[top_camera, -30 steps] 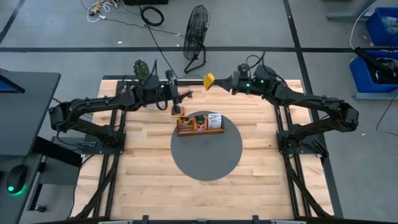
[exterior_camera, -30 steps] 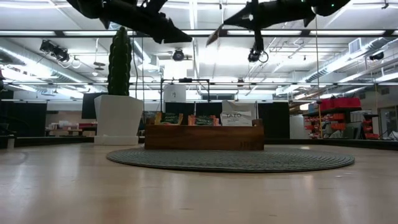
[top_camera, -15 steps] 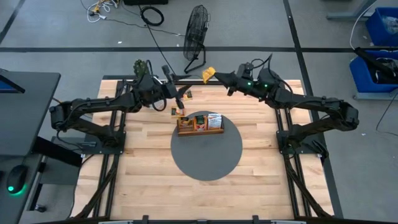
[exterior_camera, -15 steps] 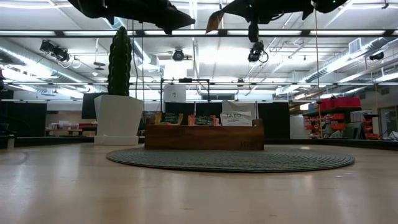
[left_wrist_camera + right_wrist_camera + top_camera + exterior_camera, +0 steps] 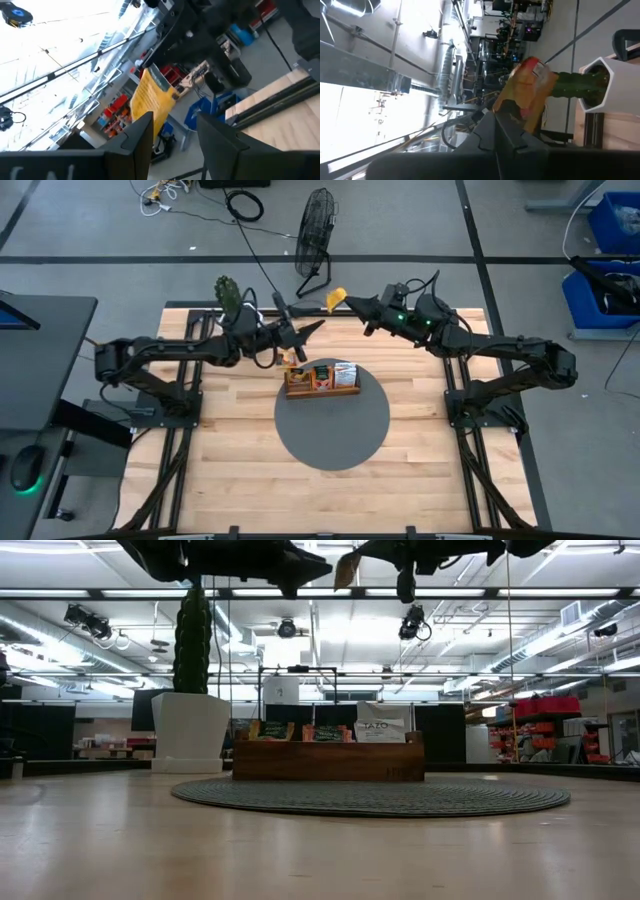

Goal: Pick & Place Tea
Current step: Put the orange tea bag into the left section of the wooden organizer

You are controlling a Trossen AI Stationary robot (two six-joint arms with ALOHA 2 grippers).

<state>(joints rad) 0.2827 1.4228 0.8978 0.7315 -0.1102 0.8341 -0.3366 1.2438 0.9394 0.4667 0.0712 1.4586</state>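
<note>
Grey concrete floor surrounds the wooden tabletop as I look down from the high view, with a fan standing beyond the far edge. A round grey mat lies mid-table, and on its far part sits a wooden tray with tea packets standing in it. My left hand hovers just beyond the tray's left end, fingers apart with nothing between them. My right hand is raised over the far edge, pinched tight on a yellow tea packet. A small cactus stands at the far left corner.

From the low view I see the tray on the mat, its packets upright, and the cactus in a white pot behind. Both arms hang high above; the yellow packet shows near the top edge.

Through the left wrist view, my two dark fingers stand apart and hold nothing; the yellow packet sits beyond them, held by the other arm.

Through the right wrist view, the fingers are closed on the yellow packet, with the cactus and its pot behind.
</note>
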